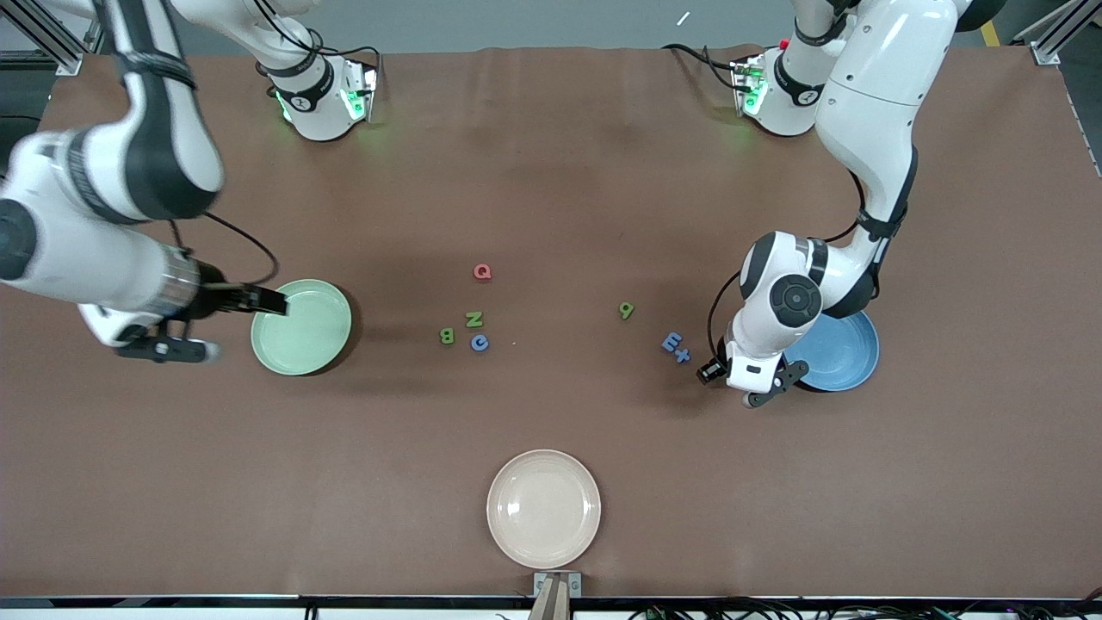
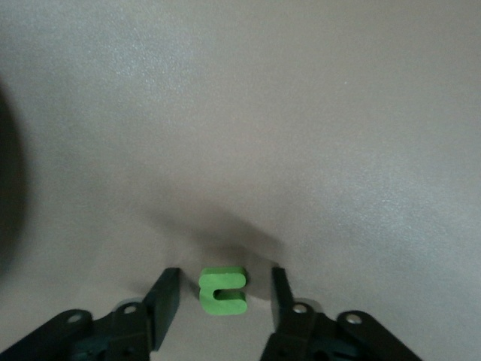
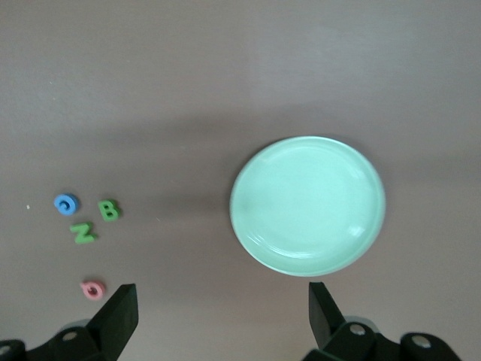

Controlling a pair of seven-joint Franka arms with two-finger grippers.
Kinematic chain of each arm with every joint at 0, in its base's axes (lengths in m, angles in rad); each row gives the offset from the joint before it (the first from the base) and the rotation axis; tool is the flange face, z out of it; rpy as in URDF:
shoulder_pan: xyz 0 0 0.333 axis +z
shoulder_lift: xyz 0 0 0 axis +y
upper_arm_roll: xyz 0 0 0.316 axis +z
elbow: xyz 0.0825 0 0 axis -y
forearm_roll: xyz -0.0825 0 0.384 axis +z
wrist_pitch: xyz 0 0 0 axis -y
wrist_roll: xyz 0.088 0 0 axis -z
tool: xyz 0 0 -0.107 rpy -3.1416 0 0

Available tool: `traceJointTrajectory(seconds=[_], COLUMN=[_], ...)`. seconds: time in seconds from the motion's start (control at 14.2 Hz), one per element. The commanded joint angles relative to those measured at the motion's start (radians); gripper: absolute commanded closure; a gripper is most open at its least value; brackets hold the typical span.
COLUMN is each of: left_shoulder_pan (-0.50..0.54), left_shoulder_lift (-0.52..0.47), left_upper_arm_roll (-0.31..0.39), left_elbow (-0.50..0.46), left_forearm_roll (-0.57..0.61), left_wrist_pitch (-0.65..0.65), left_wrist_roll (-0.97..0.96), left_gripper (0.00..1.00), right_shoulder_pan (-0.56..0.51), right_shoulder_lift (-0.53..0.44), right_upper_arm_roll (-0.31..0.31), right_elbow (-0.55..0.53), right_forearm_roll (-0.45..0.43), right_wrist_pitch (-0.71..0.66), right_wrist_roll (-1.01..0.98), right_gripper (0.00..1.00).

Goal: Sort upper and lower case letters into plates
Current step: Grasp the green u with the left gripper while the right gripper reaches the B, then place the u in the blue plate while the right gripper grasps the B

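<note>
Claws differ: we are straddling the green letter [image 2: 222,291] with the left claw [image 2: 224,297], jaws narrowing evenly, untouched; the right claw [image 3: 222,316] is moving wide over the surface [image 1: 603,198].

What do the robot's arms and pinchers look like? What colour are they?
Both arms are glossy white with rounded shells, black joint bands and thin black cables looping alongside. Their round bases glow green. The left end effector and the right end effector each have two flat black fingers on black mounts with silver screws.
</note>
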Motion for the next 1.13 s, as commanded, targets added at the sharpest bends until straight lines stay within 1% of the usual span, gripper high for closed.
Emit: traceJointTrajectory(seconds=[0.0,0.07,0.21,0.28,0.35,0.42,0.49,0.63,0.71,0.85,0.99,1.06], left_shoulder_pan=[-0.004,0.000,0.003,0.011,0.016,0.022,0.046,0.098,0.126,0.176,0.241,0.256], left_shoulder_lift=[0.019,0.013,-0.012,-0.044,-0.090,-0.137,-0.188,-0.257,-0.280,-0.305,-0.302,-0.299], left_upper_arm_roll=[0.003,0.002,0.002,0.002,0.002,0.002,0.000,0.000,0.000,0.002,-0.001,-0.003], left_elbow=[0.018,0.016,0.013,0.007,0.006,0.006,0.004,-0.007,-0.019,-0.073,-0.111,-0.134], left_forearm_roll=[0.023,0.024,0.024,0.027,0.029,0.027,0.029,0.029,0.029,0.044,0.147,0.168], left_wrist_pitch=[0.019,0.017,0.007,-0.019,-0.086,-0.178,-0.267,-0.399,-0.438,-0.441,-0.419,-0.383], left_wrist_roll=[-0.023,-0.023,-0.020,-0.017,-0.012,0.018,0.085,0.262,0.349,0.518,0.624,0.664], left_gripper=[0.75,0.80,0.82,0.82,0.82,0.82,0.82,0.82,0.82,0.82,0.82,0.82], right_shoulder_pan=[0.094,0.111,0.162,0.174,0.190,0.197,0.211,0.230,0.239,0.254,0.279,0.298], right_shoulder_lift=[0.012,0.033,0.066,0.075,0.078,0.087,0.098,0.133,0.150,0.182,0.218,0.233], right_upper_arm_roll=[-0.009,-0.009,-0.009,-0.009,-0.009,-0.009,-0.009,-0.009,-0.009,-0.009,-0.009,-0.009], right_elbow=[-0.075,-0.078,-0.084,-0.107,-0.135,-0.164,-0.181,-0.198,-0.198,-0.198,-0.198,-0.198], right_forearm_roll=[0.006,0.006,0.006,0.006,0.006,0.006,0.006,0.006,0.006,0.006,0.006,0.006], right_wrist_pitch=[0.117,0.136,0.186,0.226,0.278,0.323,0.362,0.433,0.456,0.508,0.551,0.577], right_wrist_roll=[0.080,0.080,0.085,0.094,0.097,0.097,0.097,0.098,0.100,0.105,0.156,0.181], right_gripper=[0.03,0.03,0.03,0.03,0.01,0.00,0.00,0.00,0.00,0.01,0.01,0.02])
